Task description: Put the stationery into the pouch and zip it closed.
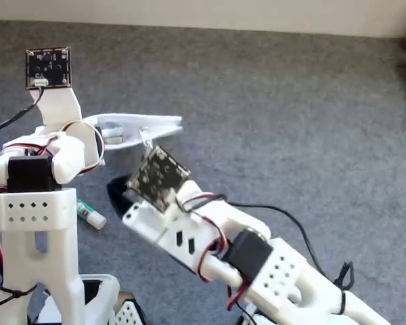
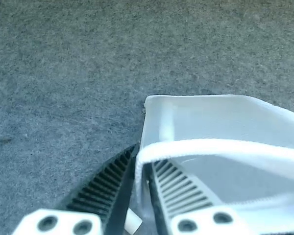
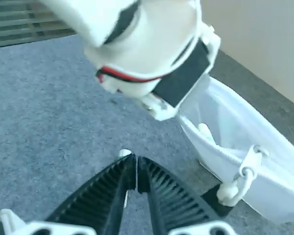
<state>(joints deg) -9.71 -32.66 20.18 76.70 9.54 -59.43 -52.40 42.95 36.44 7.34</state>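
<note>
Left gripper [image 2: 139, 193]: black ribbed fingers [image 2: 105, 178] clamped tight on the rim of the pouch [image 2: 225, 122], which is white soft fabric with its mouth gaping open. Right gripper [image 3: 136, 171]: same ribbed fingers [image 3: 169, 196], tips pressed together. There's a small white bit [image 3: 124, 153] at the tips; can't tell what it is or whether it's held. White zip pull [image 3: 247, 164] hangs off the pouch edge. In the high view the pouch sits at 1 o'clock from the right gripper, and the glue stick [image 1: 91, 215], a green-and-white tube, lies at 8 o'clock. Surface is grey short-pile carpet [image 1: 291, 101], with a pale wall [image 1: 223, 12] along 12 o'clock. The left arm's wrist [image 3: 147, 44] blocks part of the pouch.
</note>
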